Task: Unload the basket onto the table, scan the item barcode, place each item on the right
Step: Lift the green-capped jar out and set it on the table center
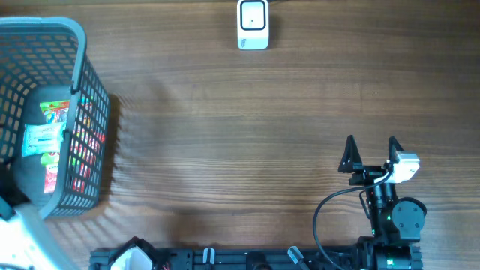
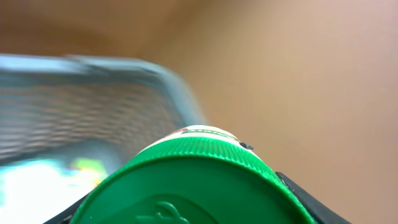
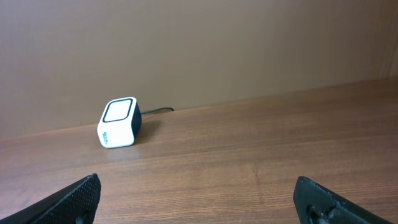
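Right jaws spread, empty, overhead; scanner (image 1: 253, 25) at desk (image 1: 225, 135) far edge, basket (image 1: 82, 45) left. Left wrist: left jaws pinching green-capped bottle (image 2: 193, 180), basket behind. Right wrist: scanner alone. Risk imo: barcode faces away from scanner, no beep.

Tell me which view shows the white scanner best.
The right wrist view: the scanner stands unobstructed, with dark window and cable visible. Overhead shows it small, from above. The left wrist view misses it.
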`<state>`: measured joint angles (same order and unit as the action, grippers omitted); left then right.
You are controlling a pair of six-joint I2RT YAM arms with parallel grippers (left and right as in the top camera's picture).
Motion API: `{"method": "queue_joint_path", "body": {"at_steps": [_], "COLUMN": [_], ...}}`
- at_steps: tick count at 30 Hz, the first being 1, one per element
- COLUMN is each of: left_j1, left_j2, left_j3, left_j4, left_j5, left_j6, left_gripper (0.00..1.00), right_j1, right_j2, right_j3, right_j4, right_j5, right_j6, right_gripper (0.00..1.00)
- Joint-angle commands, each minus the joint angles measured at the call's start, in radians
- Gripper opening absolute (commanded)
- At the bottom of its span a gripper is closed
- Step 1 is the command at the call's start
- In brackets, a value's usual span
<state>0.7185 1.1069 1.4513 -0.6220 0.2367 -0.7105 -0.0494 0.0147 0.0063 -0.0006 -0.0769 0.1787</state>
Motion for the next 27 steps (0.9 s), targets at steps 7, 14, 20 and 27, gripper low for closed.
{"method": "queue_joint_path", "body": {"at_steps": [7,14,20,27], "left_j1": [-0.960,-1.291,-1.344,-1.344], "left_j2": [0.164,0.624,0.766,0.769], "left_j3": [0.006,0.006,0.006,0.006], "left_j4": [-0.157,-0.224,-0.198,-0.204], "left_j5": [-0.020,-0.189,-0.270,-0.272], "left_j6": [0.267,0.583,0.793,0.974], "left_gripper": [0.66,0.66,0.66,0.74], "right_j1": [-0.004,-0.004,-0.004,-0.004], "right_j2": [-0.005,-0.005,-0.005,-0.005], "right_j3": [-0.001,-0.001,-0.001,-0.001], "right_j4": [0.002,0.002,0.002,0.002], "right_j5": [0.014,0.014,0.014,0.014], "right_j6": [0.005,0.006,0.006,0.005], "right_gripper": [1.00,1.00,1.00,1.00]}}
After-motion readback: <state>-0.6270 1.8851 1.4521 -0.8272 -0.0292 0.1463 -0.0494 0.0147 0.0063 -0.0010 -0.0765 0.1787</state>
